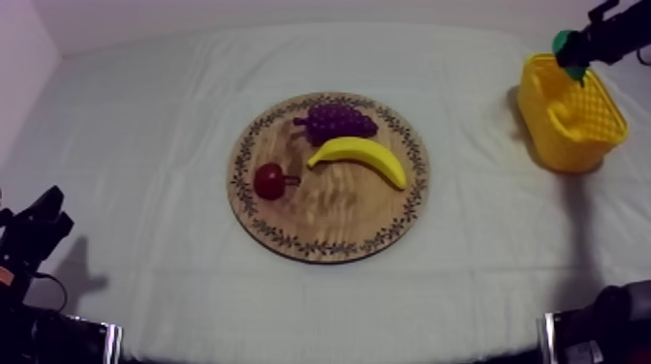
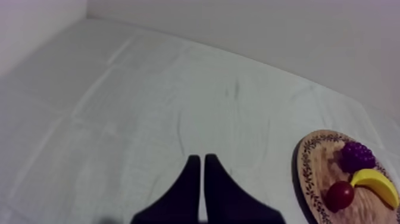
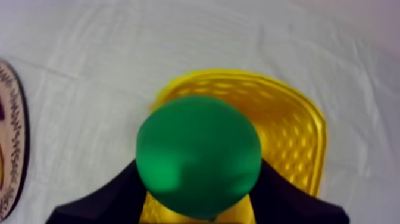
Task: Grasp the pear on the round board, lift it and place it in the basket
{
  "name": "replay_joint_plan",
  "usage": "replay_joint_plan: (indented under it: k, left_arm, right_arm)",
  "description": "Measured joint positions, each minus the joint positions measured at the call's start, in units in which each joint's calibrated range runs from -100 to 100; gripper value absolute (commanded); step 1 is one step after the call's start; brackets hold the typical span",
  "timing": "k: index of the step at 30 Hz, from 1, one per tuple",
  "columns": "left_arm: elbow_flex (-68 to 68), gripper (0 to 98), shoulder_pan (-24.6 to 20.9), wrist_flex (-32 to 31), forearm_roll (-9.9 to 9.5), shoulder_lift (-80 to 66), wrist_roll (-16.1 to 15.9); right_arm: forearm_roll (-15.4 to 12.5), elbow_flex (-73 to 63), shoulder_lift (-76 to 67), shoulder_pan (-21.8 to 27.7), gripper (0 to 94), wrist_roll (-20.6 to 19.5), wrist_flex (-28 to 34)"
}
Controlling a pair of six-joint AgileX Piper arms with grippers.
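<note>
Right now the pear (image 3: pixel 198 158) is off the board and clamped in the right gripper (image 1: pixel 573 50), black fingers (image 3: pixel 113 196) pressed against either side of it. It hangs over the yellow basket (image 1: pixel 567 150), above the far part of the rim, not touching the basket as far as I can see. Top view puts the basket at the far right of the table, with the right arm coming in from the upper right.

Round wooden board (image 1: pixel 329 218) sits mid-table, well apart from the basket. On it: bunch of grapes (image 1: pixel 337 121) at the far side, banana (image 1: pixel 363 155) just beside the grapes and curving toward the right, small red fruit (image 1: pixel 269 180) at the left, close to the banana's stem end. All three lie inside the patterned rim.

Left gripper (image 2: pixel 201 159) is low at the table's left, jaws closed together into a narrow wedge with nothing between them, over bare grey-white cloth (image 1: pixel 145 145), board off to its side.
</note>
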Motion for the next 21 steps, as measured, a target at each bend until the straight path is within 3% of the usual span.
replay_joint_plan:
  k: [8,13,16,21]
  left_arm:
    - [0.0,0.1,0.0,0.0,0.00,0.0,0.0]
    - [0.0,0.1,0.0,0.0,0.00,0.0,0.0]
    - [0.0,0.1,0.0,0.0,0.00,0.0,0.0]
    - [0.0,0.1,0.0,0.0,0.00,0.0,0.0]
  right_arm:
    - [0.5,5.2,0.9,0.9,61.8,-1.7,-7.9]
    - [1.3,7.9,-0.9,0.9,73.2,-3.3,-8.9]
    - [1.6,9.3,-2.7,0.7,73.3,-4.0,-8.9]
    - [1.2,12.8,-7.4,0.7,62.9,-3.7,-8.2]
